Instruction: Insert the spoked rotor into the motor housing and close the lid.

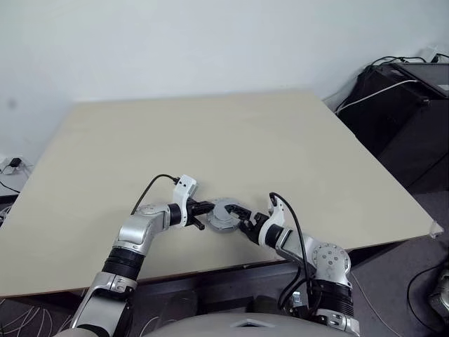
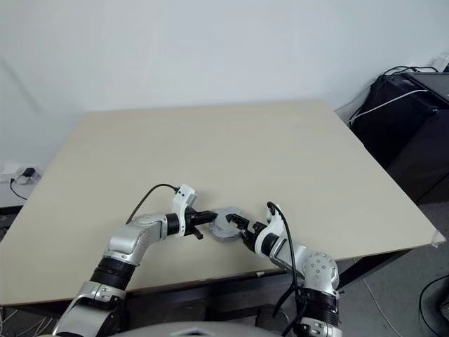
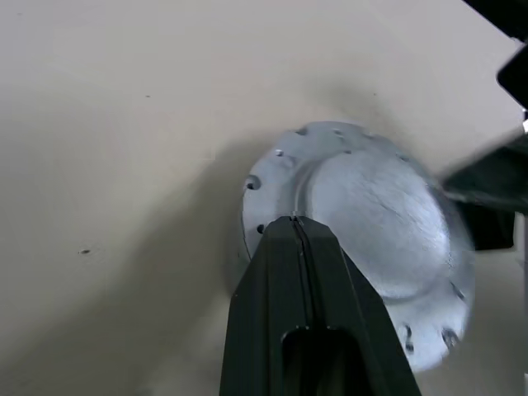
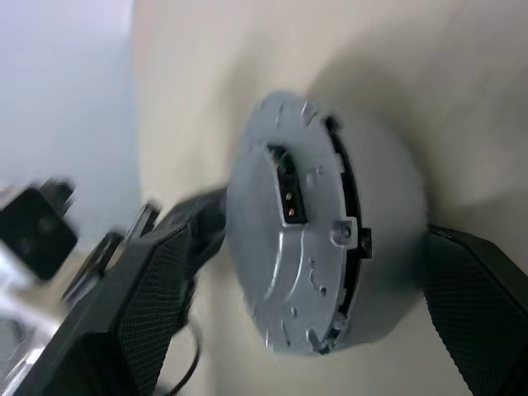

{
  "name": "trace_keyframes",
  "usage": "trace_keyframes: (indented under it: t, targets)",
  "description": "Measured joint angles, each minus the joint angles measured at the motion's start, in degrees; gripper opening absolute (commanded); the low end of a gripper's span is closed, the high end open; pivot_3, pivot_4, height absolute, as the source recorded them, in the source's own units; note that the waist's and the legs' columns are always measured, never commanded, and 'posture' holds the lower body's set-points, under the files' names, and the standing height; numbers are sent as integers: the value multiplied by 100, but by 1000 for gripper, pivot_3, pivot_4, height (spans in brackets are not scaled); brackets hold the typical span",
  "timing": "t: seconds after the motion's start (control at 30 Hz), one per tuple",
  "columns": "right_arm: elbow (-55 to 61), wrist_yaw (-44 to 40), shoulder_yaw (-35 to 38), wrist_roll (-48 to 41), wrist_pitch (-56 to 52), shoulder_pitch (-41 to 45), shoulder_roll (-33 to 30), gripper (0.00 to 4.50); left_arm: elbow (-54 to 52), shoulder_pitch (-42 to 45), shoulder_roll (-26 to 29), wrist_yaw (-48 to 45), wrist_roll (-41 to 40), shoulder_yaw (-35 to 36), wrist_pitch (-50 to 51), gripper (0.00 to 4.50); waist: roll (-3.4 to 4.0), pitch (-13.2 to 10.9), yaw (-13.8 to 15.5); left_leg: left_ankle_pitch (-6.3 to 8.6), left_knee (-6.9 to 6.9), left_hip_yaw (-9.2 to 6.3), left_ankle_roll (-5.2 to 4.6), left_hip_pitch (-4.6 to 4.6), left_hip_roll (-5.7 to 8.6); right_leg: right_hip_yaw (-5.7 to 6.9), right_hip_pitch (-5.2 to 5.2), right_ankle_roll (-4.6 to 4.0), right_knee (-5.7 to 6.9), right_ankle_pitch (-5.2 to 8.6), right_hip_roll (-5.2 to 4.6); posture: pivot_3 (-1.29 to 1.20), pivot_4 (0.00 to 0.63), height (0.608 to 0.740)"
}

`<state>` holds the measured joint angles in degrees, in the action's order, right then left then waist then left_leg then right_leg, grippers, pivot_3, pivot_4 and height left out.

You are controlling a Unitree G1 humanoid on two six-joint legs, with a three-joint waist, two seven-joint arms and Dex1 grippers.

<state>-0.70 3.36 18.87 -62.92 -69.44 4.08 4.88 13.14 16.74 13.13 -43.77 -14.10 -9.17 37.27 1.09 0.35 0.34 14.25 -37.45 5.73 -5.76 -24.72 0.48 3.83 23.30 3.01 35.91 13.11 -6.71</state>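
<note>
arms: silver segments, black joint bands | wrists: white camera brackets, looping black cables | fingers (image 3: 309,330): matte black, textured pads

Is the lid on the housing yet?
On, apparently: the lid shows its plain grey domed face over a dark rim, with no copper windings exposed. Whether it is fully seated, cannot tell.

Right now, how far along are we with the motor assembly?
The lid already sits grey face up on the motor housing, so the rotor is presumably inside, though hidden. In hand: the left gripper, jaws shut, presses the lid's edge while the right gripper's open jaws straddle the assembly. Left: confirm seating, release.
</note>
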Motion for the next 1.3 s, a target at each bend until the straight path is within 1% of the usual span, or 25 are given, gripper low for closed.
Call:
trace_keyframes:
  t: [0.27, 0.47, 0.57, 0.73, 0.77, 1.3]
  targets:
    - [-97, -118, 13, -375, 128, -52, 0, 4474, -2, -16, 60, 41, 20, 90, 1, 0, 7, -13, -93, 0, 7, 1, 0, -4, 0, -3, 9, 0, -1, 1, 1, 0, 0, 740]
    - [-100, -86, -9, -392, 289, -50, 0, 4474, -3, -16, 55, 41, 19, 90, 1, 0, 10, -17, -93, 0, 7, 2, 0, -4, 0, -3, 9, 0, -2, 0, 1, 0, 0, 740]
    - [-105, -45, -131, -388, 256, -50, -7, 3944, -3, -19, 38, 44, 18, 90, 3, 0, 13, -19, -92, 0, 7, 2, 0, -4, 0, -4, 9, 0, -2, 1, 1, 0, 0, 740]
    - [-114, 74, -210, -366, 153, -53, -13, 2434, -3, -21, 52, 80, 23, 129, 2, 0, 15, -22, -91, 0, 8, 2, 0, -7, 0, -3, 11, -1, -4, 1, 1, 0, 0, 740]
    - [-113, 71, -211, -371, 147, -53, -14, 2217, -3, -34, 67, 81, 25, 141, 3, 0, 16, -22, -90, 0, 9, 2, 0, -6, 1, -3, 10, -1, -4, 1, 0, 0, 0, 740]
    - [-113, 74, -212, -371, 127, -53, -16, 2199, -3, -51, 52, 97, 23, 161, 1, 0, 16, -21, -84, -1, 9, 3, 1, -5, 1, -4, 9, 0, -3, 0, 0, 0, 0, 740]
